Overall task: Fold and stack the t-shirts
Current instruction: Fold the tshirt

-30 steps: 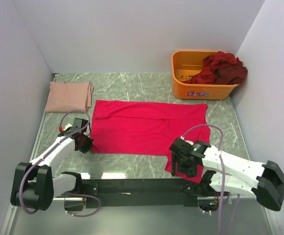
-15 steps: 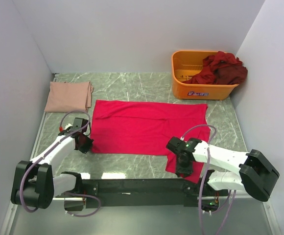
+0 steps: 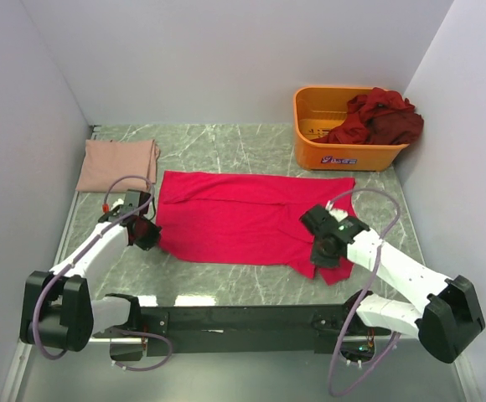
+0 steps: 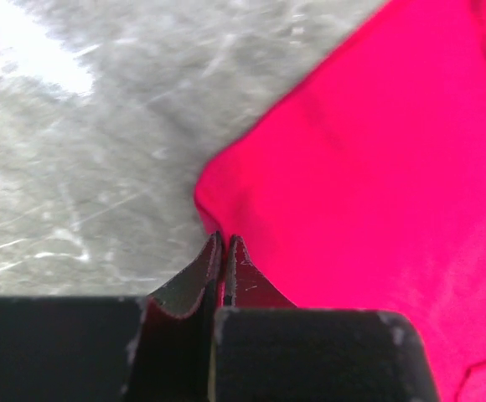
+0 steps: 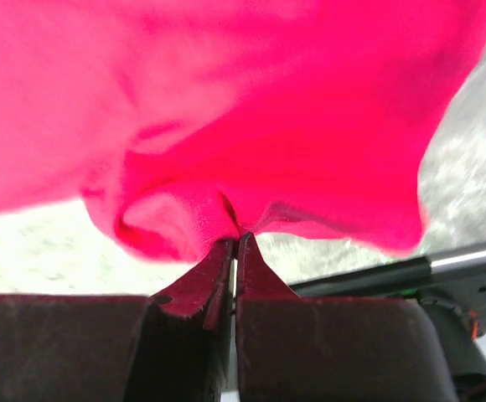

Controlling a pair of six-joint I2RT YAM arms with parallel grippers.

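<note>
A bright pinkish-red t-shirt point(image 3: 251, 216) lies spread across the middle of the marble table. My left gripper point(image 3: 147, 237) is shut on its near left corner point(image 4: 214, 209), fingertips pinched on the hem. My right gripper point(image 3: 325, 254) is shut on the shirt's near right edge point(image 5: 226, 209), which hangs bunched above the fingertips. A pale dusty pink t-shirt point(image 3: 117, 164) lies folded at the far left. Dark maroon t-shirts point(image 3: 377, 117) are heaped in the orange bin.
The orange plastic bin point(image 3: 343, 151) stands at the far right corner. White walls close in the table on three sides. A black base rail point(image 3: 243, 318) runs along the near edge between the arm mounts.
The right gripper closed on the shirt's near right edge and carried it up and away from the near edge. The left gripper shifted slightly farther, still holding its corner.
</note>
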